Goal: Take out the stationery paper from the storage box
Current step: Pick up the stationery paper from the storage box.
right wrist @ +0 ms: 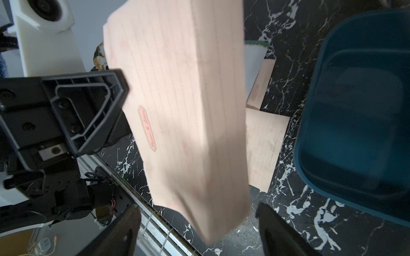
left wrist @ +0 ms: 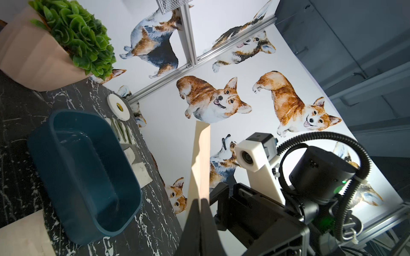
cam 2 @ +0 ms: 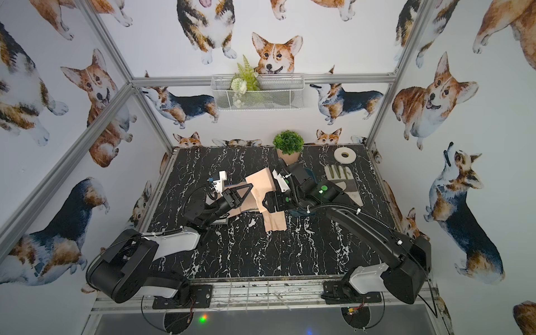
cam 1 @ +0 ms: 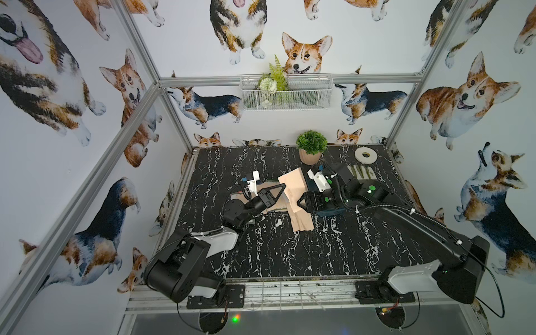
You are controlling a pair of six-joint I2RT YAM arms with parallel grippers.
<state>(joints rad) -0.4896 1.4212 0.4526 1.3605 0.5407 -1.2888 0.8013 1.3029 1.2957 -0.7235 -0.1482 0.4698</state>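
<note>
My left gripper point(cam 1: 282, 190) point(left wrist: 200, 200) is shut on the edge of a peach stationery paper sheet point(cam 1: 291, 184) point(left wrist: 200, 159) point(right wrist: 184, 110), which it holds up above the table. The sheet's lower end hangs between the fingers point(right wrist: 126, 223) of my open right gripper point(cam 1: 300, 203) point(right wrist: 197, 221), and neither finger touches it. The teal storage box point(left wrist: 40, 144) point(right wrist: 355, 110) stands right of the sheet, mostly under my right arm in both top views point(cam 1: 327, 213) point(cam 2: 298, 214). I see no sheet in the part of its inside that shows. More sheets point(cam 1: 301, 222) point(right wrist: 266, 141) lie on the table.
A potted plant point(cam 1: 311, 146) stands at the back. Near the back right corner lie a white tape roll point(cam 1: 366, 155) and a white-and-grey glove point(cam 1: 361, 172). A wire basket point(cam 1: 285, 91) hangs on the back wall.
</note>
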